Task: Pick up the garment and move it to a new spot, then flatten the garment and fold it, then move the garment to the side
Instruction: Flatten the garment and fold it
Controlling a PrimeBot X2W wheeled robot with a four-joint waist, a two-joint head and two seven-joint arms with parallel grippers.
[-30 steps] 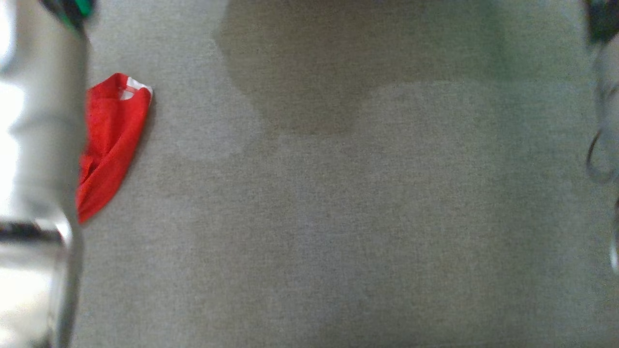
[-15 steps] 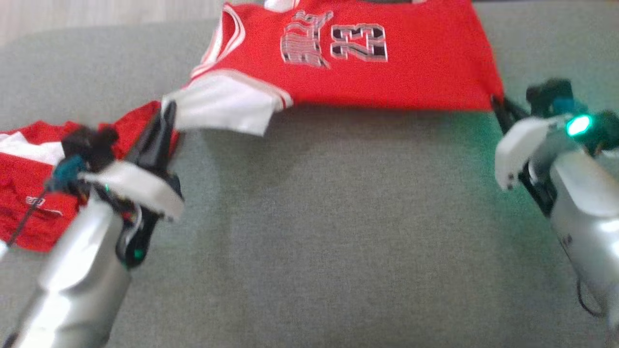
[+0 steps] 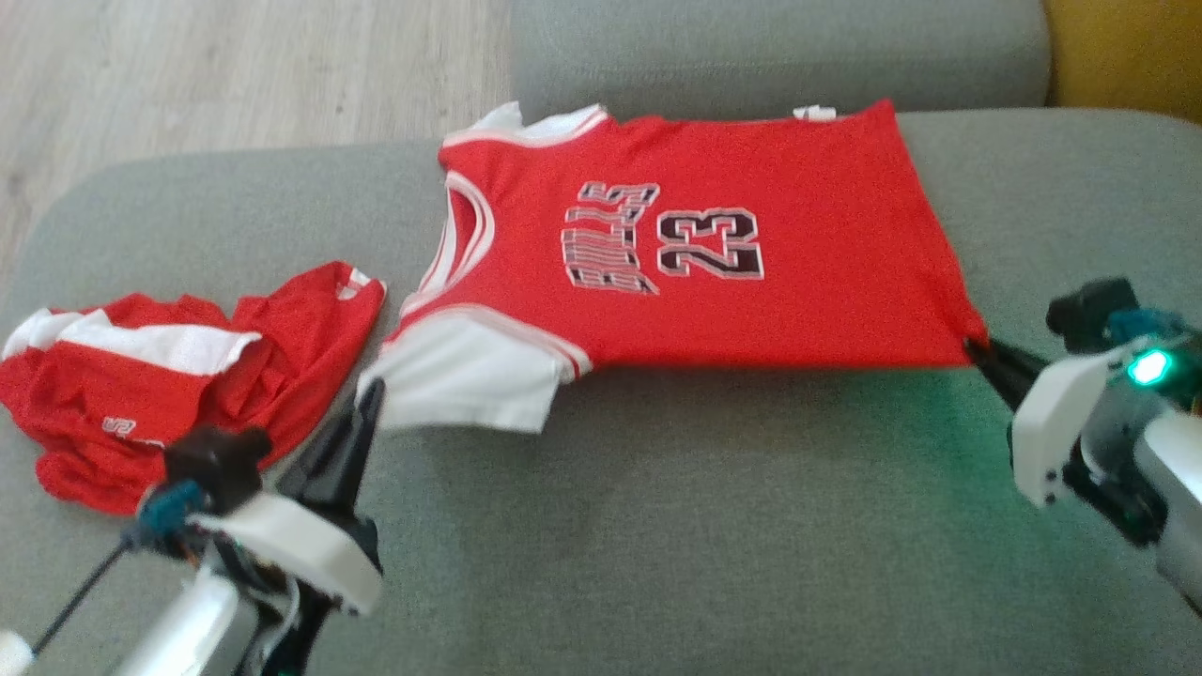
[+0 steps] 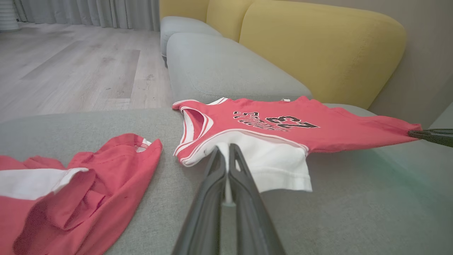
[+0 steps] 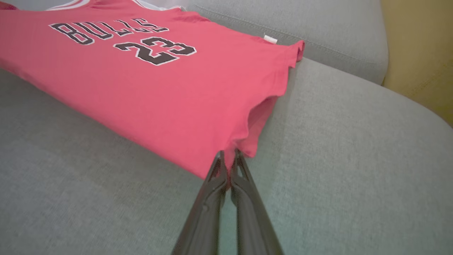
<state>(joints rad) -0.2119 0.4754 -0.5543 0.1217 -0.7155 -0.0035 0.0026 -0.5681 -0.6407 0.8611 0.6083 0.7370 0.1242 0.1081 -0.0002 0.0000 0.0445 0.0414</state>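
The garment [image 3: 798,282] is a red jersey with white sleeves and a black "23", stretched out flat and lifted a little over the grey sofa seat [image 3: 704,545]. My left gripper [image 3: 374,387] is shut on its near white sleeve, which shows pinched between the fingers in the left wrist view [image 4: 226,150]. My right gripper [image 3: 972,349] is shut on the near red hem corner, which bunches at the fingertips in the right wrist view [image 5: 229,154]. The jersey's far edge rests near the seat's back. The jersey [image 4: 336,129] hangs taut between the two grips, with the right gripper [image 4: 430,135] at its far end.
A second crumpled red and white garment [image 3: 141,394] lies on the seat's left end, just left of my left arm. Yellow back cushions [image 4: 318,53] stand behind the seat. Wood floor [image 3: 235,75] lies beyond the sofa's left end.
The head camera has swung up, so the whole picture shifted and the full jersey has come into view. Both grippers have stayed shut on the jersey over the last half second.
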